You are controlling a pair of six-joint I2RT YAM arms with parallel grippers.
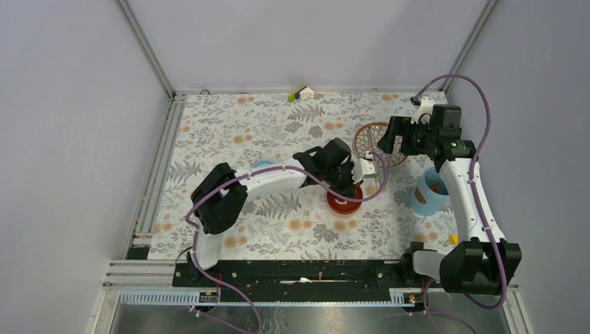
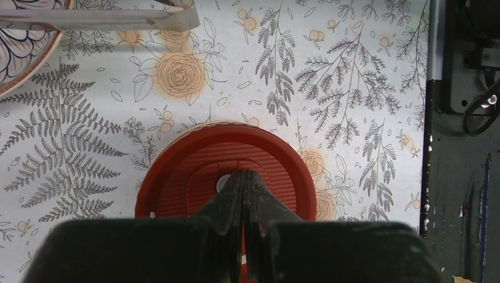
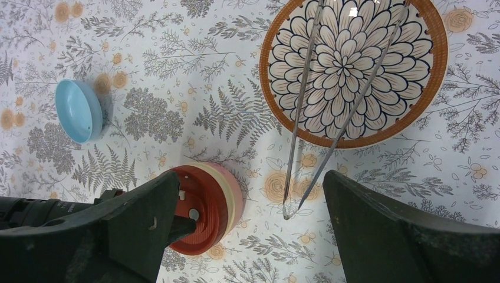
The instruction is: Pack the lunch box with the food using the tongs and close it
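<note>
Left claw (image 2: 243,174): clenched, nothing between the jaws, tips set at the centre of the ridged red lid (image 2: 188,171) that caps the salmon-pink bowl (image 3: 234,197). Whether the tips bear on the lid or stand just above it cannot be told. Judgement: a closed tip suits pressing the lid home or steadying the bowl, not lifting it. Right claw (image 3: 250,183): released, jaws at full spread, empty, hanging above the tongs (image 2: 100,19). The tongs lie flat, their joined end on the table (image 1: 229,125) just beside the bowl, their 2 arms fanning out across the patterned dish (image 3: 342,71) and crossing its near rim. Judgement: the wide spread and the position over the tongs suit a pickup, though such slim arms lying low could slip from a grasp. No food shows on the dish. With the bowl capped, I judge the food packed inside, but the contents are hidden. The other 2 lunch-box parts stand apart: the light-blue shell (image 1: 429,191) upright beside the right arm, and the light-blue disc (image 3: 79,111) beyond the left arm, well apart from the bowl. Closing is not yet done: bowl into shell, disc on top.
</note>
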